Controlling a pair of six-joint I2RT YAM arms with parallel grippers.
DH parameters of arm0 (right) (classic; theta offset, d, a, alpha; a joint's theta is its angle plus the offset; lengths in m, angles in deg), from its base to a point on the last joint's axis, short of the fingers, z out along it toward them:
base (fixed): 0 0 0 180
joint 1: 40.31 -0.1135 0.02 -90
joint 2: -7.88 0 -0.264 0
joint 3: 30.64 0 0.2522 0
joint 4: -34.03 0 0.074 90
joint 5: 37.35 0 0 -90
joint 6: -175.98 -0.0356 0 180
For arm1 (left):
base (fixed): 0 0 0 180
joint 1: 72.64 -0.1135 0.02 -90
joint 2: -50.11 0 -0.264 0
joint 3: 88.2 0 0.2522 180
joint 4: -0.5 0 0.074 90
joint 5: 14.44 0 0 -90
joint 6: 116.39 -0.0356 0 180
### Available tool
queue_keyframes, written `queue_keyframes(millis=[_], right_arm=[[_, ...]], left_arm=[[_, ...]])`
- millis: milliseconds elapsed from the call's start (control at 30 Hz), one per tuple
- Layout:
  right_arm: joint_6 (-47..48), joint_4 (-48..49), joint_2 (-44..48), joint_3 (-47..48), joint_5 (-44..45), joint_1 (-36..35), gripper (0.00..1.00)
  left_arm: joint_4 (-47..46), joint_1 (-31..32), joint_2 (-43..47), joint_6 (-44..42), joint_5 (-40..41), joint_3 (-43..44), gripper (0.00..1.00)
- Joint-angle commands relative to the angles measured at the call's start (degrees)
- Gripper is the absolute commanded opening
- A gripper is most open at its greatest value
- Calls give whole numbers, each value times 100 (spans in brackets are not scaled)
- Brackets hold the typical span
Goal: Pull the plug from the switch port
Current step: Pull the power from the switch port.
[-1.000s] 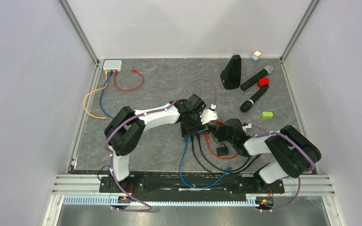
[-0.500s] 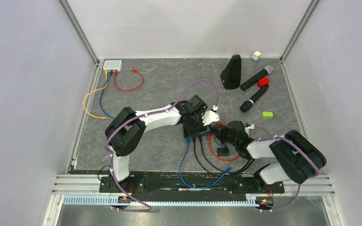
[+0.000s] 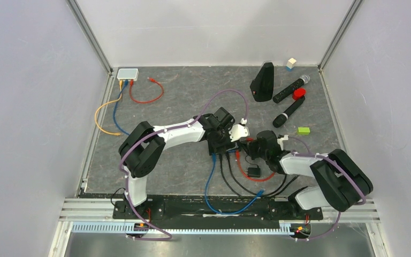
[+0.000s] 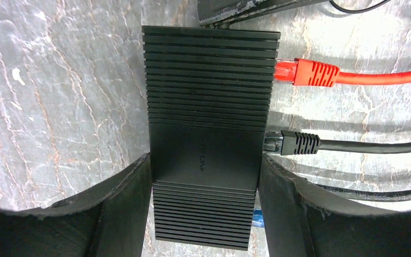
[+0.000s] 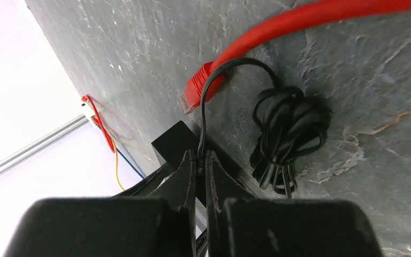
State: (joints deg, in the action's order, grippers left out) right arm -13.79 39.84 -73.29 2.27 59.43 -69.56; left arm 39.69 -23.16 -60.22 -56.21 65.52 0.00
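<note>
The switch point(image 4: 208, 107) is black, with fine ridges in rows and a smooth band across the middle. Beside it the red plug point(image 4: 306, 73) has a red cable, and the black plug point(image 4: 299, 143) a black one. The table point(image 4: 59, 80) is grey with pale veins, like stone. The thin cord point(image 5: 201, 128) is black. At the upper left of the top view there is a white box point(image 3: 127, 73) and a yellow cable point(image 3: 97, 115).

Walls: plain white panels point(image 3: 32, 107), left, top, right.
Tabletop: dark grey marbled mat point(image 3: 192, 88), centre.
Rail: silver aluminium bar point(image 3: 85, 208), bottom.
</note>
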Motion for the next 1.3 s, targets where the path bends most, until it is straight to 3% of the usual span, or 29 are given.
queue_keyframes(millis=[0,67,233,300,400,433,467,600,633,667,733,800,933,1000,1100,1267], right_arm=[[5,-31,326,-151,414,224,0],[-205,1157,159,-639,-56,346,0],[653,154,74,-39,116,286,0],[565,151,189,-66,230,275,0],[-188,2534,108,-924,-165,353,0],[-250,2862,31,-989,-279,382,0],[-139,2738,27,-908,-313,398,0],[900,-335,281,186,589,232,0],[919,-427,324,194,640,227,0],[863,69,366,-33,500,285,0],[425,1940,315,-742,34,403,0],[207,2708,82,-929,-298,511,0],[621,541,234,-257,36,448,0],[584,966,247,-416,-163,492,0],[187,2743,80,-966,-406,535,0],[1098,1706,337,-445,135,518,0]], left_arm=[[467,-61,-99,154,19,-165,60],[474,-66,-112,153,15,-166,60],[496,-69,-114,143,27,-148,60],[506,-78,-113,137,42,-165,61],[508,-96,-102,128,16,-184,60],[515,-96,-110,123,-4,-185,60],[516,-98,-116,118,-7,-184,61],[524,-104,-120,123,9,-175,60],[523,-105,-115,125,18,-181,60],[524,-105,-106,120,31,-184,60],[524,-118,-87,122,29,-201,60],[527,-122,-89,123,35,-195,60],[552,-131,-78,114,51,-197,60],[551,-140,-61,125,56,-226,60],[556,-148,-75,117,46,-236,60],[560,-148,-64,128,29,-240,60]])
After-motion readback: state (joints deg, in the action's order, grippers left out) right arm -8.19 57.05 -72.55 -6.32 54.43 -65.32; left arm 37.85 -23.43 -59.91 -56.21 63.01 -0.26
